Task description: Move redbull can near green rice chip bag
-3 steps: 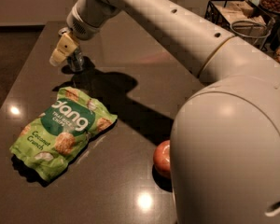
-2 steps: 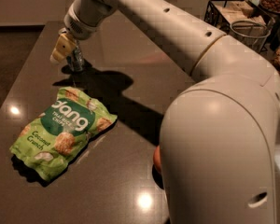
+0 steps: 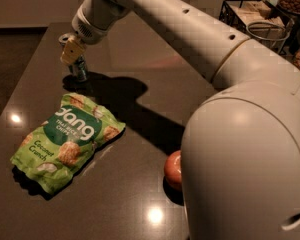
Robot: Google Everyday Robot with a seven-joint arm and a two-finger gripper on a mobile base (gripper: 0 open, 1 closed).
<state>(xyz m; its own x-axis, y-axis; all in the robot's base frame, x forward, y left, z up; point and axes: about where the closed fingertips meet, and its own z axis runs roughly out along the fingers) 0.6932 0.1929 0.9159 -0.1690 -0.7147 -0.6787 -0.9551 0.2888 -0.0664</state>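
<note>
Landmark: green rice chip bag [image 3: 67, 139]. Lies flat and slanted on the dark table [image 3: 130, 204], lettering up.

Just beyond the bag's top edge, near but not touching: redbull can [image 3: 80, 70], upright on the table.

Directly over that can, at its top: gripper [image 3: 71, 51], hanging from the white arm [image 3: 190, 29] that reaches in from the bag's far right. Clamped on the can or loose: cannot tell.

Right of the bag, well apart: red apple [image 3: 173, 169], half hidden behind the robot's white body.

Far beyond the bag, toward the right back corner: wire basket [image 3: 240, 6] and glass cup [image 3: 267, 34].
</note>
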